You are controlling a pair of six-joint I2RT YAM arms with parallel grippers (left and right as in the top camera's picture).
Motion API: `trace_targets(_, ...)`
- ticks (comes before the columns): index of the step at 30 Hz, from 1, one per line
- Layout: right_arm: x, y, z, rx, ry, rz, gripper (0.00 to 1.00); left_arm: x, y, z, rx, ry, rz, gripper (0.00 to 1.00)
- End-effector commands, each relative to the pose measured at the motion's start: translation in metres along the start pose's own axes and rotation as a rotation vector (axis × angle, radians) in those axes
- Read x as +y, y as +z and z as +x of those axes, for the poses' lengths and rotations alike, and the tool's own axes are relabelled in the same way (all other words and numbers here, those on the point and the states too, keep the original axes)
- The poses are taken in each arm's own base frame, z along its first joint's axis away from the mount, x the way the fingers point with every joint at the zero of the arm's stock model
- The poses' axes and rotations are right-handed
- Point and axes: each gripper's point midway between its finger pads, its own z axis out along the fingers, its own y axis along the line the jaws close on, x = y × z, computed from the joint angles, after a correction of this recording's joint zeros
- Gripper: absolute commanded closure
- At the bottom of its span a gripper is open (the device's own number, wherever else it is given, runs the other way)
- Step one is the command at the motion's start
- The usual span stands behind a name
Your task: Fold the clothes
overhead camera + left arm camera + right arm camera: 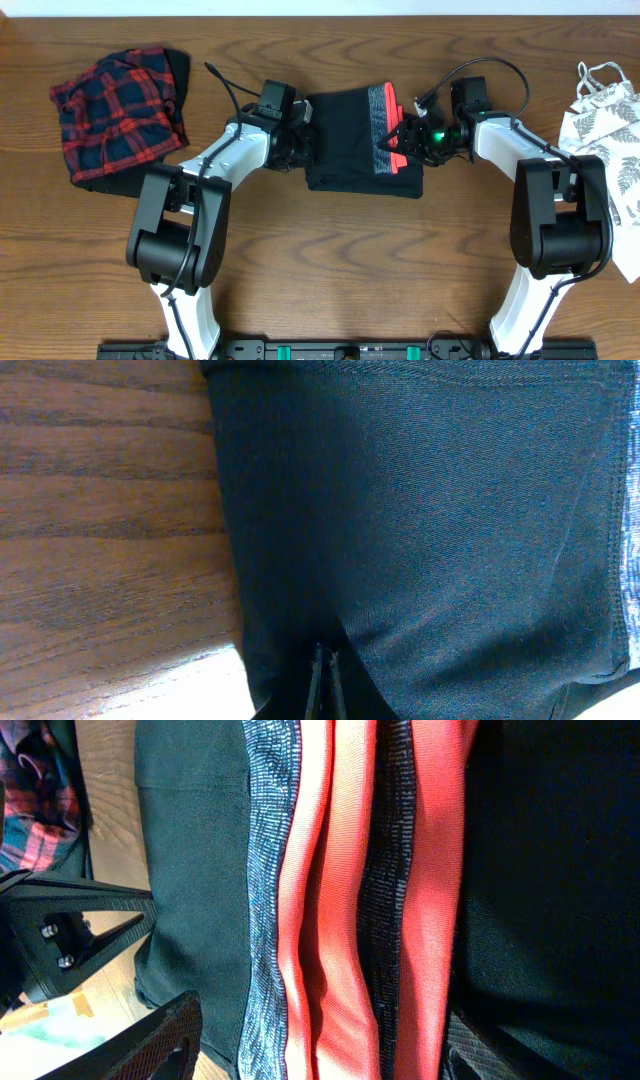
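The left claw (325,682) is pressing its two fingers together at the plain edge of the folded black stretch leggings (345,140), and the knit is puckering around the tips. Whether a pinch of cloth is sitting between them I cannot tell. The right claw (407,135) is standing spread over the opposite edge of those leggings, its fingers straddling the grey-and-coral-red striped waistband (330,900), with no cloth visibly caught. The leggings are lying as a compact, nearly square bundle on the brown wooden table (330,260), directly between the two claws, so each arm is reaching its own edge about equally. The waistband is running from the bundle's far edge to its near one, crosswise to the line joining the claws. Any further fold is probably going to travel along that line, waistband toward plain edge, led by the right claw. The crumpled red-and-navy plaid garment (115,115) is lying well beyond the bundle's plain side, and the white leaf-print top (605,140) well beyond its waistband side.
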Motion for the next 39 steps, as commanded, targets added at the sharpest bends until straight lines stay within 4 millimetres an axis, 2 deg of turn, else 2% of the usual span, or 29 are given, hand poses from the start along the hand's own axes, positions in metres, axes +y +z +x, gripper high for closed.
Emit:
trace_targets(1, 0.003, 0.01, 0.009, 0.03, -0.025, -0.008, 0.27, -0.003, 0.009, 0.008, 0.032, -0.003, 0.018, 0.94)
trace_targets(11, 0.03, 0.03, 0.014, 0.04, -0.09, -0.037, 0.28, -0.003, 0.009, 0.009, 0.036, -0.005, 0.016, 0.94)
trace_targets(14, 0.028, 0.031, 0.01, 0.024, -0.077, -0.016, 0.31, -0.003, 0.009, 0.009, 0.036, -0.005, 0.016, 0.94)
trace_targets(18, 0.015, 0.03, 0.007, 0.002, -0.036, 0.052, 0.39, -0.003, 0.009, 0.01, 0.04, -0.007, 0.015, 0.94)
trace_targets(21, 0.013, 0.03, 0.005, -0.008, -0.036, 0.062, 0.53, -0.002, 0.009, 0.011, 0.042, -0.007, 0.014, 0.94)
trace_targets(26, 0.019, 0.03, 0.0, -0.02, -0.066, 0.034, 0.93, -0.002, 0.009, 0.011, 0.043, -0.008, 0.014, 0.92)
trace_targets(27, 0.025, 0.03, 0.0, -0.018, -0.09, 0.002, 0.99, -0.002, 0.009, 0.012, 0.045, -0.009, 0.013, 0.85)
trace_targets(29, 0.043, 0.028, -0.001, -0.015, -0.158, -0.098, 0.99, -0.002, 0.009, 0.013, 0.049, -0.011, 0.011, 0.73)
trace_targets(31, 0.051, 0.022, -0.008, -0.037, -0.17, -0.131, 0.99, -0.001, 0.008, 0.015, 0.059, -0.015, 0.006, 0.66)
trace_targets(39, 0.069, -0.03, -0.036, -0.167, -0.221, -0.163, 0.99, 0.002, 0.008, 0.017, 0.066, -0.02, -0.003, 0.57)
